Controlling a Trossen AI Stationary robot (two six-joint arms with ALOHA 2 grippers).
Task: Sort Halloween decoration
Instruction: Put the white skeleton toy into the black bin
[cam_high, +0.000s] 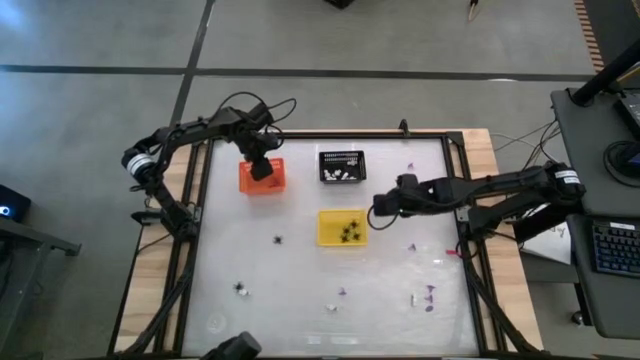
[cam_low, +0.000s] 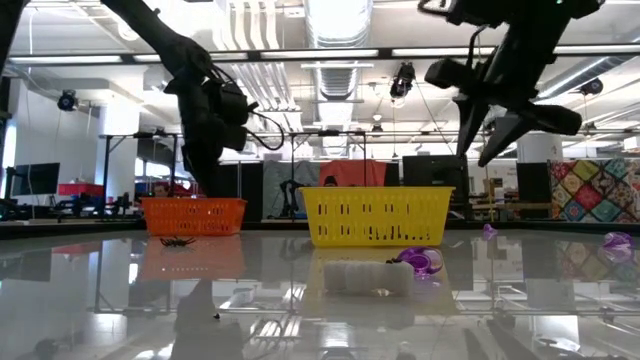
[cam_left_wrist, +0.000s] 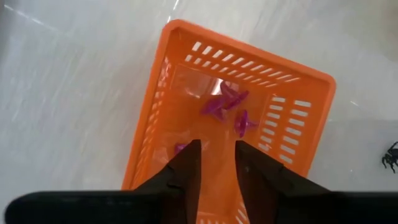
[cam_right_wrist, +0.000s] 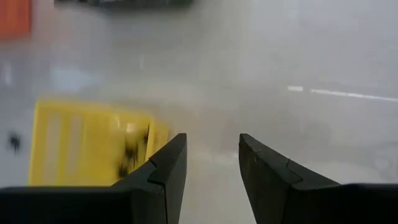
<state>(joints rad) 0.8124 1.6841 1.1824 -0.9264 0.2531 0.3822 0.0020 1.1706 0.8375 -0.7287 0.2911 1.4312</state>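
Overhead, the released left end effector (cam_left_wrist: 216, 163) hovers above slotted orange basket (cam_left_wrist: 186, 81) holding seemingly glossy purple pieces (cam_left_wrist: 225, 104).

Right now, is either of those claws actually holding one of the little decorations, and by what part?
No. The left gripper hangs open over the orange basket, empty; the right gripper is open and empty too.

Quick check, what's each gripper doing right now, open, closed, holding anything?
Left gripper: open, empty, over the orange basket holding purple pieces.
Right gripper: open, empty, beside the yellow basket.
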